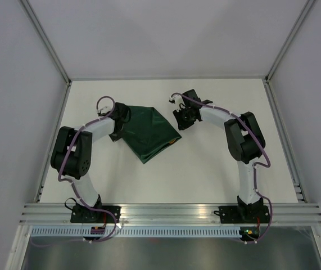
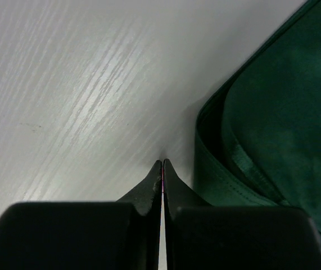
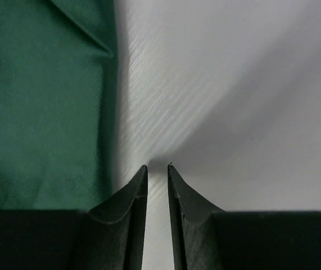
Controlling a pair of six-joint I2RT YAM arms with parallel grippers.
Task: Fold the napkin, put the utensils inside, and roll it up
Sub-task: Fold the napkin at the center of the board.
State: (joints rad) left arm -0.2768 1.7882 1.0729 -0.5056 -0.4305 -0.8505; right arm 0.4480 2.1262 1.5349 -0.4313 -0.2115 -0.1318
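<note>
The dark green napkin [image 1: 149, 132] lies folded and a little bunched on the white table, left of centre. A small orange-yellow tip [image 1: 173, 140] peeks from its right edge; the utensils are otherwise hidden. My left gripper [image 1: 115, 135] sits low at the napkin's left edge. In the left wrist view its jaws [image 2: 163, 163] are shut and empty on the table, with the hemmed napkin layers [image 2: 278, 112] just to their right. My right gripper [image 1: 179, 122] is just right of the napkin. Its jaws [image 3: 157, 167] stand a narrow gap apart over bare table, with the napkin [image 3: 42, 101] to their left.
White walls with metal corner posts [image 1: 48, 42] enclose the table on three sides. An aluminium rail [image 1: 166, 211] with both arm bases runs along the near edge. White tabletop [image 1: 205, 169] lies in front of the napkin.
</note>
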